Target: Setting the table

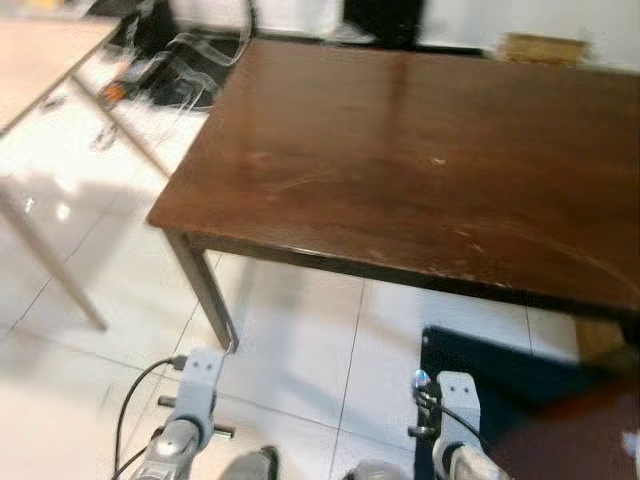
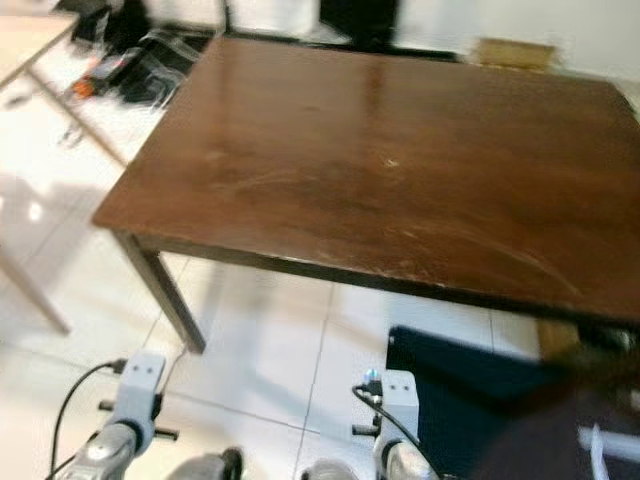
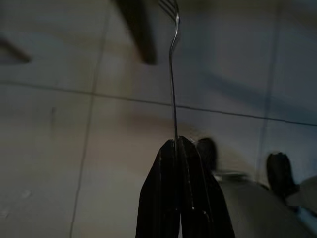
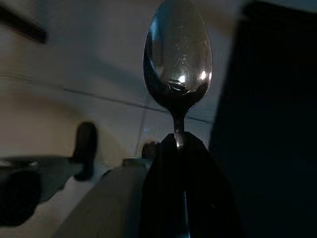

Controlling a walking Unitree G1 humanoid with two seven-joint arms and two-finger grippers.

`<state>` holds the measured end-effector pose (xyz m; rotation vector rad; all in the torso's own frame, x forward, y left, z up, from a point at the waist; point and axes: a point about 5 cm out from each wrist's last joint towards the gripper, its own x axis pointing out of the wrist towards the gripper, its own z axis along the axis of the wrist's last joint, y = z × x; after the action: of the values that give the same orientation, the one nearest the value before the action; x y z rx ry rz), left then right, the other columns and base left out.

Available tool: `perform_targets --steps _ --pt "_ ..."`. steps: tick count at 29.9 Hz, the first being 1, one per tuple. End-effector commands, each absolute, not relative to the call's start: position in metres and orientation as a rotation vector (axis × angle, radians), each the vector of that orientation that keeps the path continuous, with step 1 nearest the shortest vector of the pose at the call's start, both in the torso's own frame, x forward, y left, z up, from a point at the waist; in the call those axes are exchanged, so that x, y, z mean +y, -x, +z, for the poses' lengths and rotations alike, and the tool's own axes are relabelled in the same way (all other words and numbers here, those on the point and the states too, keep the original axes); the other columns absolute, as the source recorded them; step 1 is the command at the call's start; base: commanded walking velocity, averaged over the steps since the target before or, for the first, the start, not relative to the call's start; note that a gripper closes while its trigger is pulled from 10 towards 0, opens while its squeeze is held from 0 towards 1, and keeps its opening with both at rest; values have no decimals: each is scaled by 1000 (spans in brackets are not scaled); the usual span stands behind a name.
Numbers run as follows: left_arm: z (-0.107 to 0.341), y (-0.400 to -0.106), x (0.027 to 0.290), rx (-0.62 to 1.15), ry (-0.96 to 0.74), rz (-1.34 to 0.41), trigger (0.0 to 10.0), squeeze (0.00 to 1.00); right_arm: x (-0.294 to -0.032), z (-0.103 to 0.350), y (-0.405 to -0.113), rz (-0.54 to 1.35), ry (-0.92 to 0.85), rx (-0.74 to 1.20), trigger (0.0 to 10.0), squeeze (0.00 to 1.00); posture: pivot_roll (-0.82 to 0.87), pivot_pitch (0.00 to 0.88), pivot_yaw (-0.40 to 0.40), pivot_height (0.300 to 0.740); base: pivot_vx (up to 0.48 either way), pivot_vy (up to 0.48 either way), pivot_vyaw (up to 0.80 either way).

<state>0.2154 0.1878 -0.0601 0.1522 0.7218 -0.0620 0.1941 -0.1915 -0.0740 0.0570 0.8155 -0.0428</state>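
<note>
White floor tiles [image 1: 300, 330] spread beneath a dark brown wooden worktop [image 1: 420, 160], whose bare top stands ahead of and above both claws. The left claw [image 3: 177, 144] is pinched tight on the thin handle of a fork [image 3: 172, 74]; the fork runs straight out beyond the fingertips, its tines toward a dark worktop leg [image 3: 141, 29]. The right claw [image 4: 179, 139] is clamped on the neck of a spoon [image 4: 178, 59], the shiny bowl standing just past the fingertips and facing the wrist camera. Beside the right claw, on its outer side, lies a dark mat [image 1: 500, 380] on the tiles. Off to the left claw's side stands a lighter wooden table [image 1: 40, 60], with blurred clutter [image 1: 170, 60] on the floor beyond it.
</note>
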Motion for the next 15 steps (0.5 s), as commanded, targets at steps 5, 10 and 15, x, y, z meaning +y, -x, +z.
perform_targets --steps 5,10,15 --pt "-67 -205 186 747 -142 -46 10000 0 -192 -79 -185 -46 -59 848 10000 0 12 80 22 740 0 0 800" --pt "-67 -202 185 734 -104 -23 10000 0 -193 -80 -183 -35 -47 859 10000 0 20 80 13 740 0 0 800" --pt "-68 -200 186 730 -99 -14 10000 0 -192 -79 -184 -29 -48 858 10000 0 18 79 13 740 0 0 800"
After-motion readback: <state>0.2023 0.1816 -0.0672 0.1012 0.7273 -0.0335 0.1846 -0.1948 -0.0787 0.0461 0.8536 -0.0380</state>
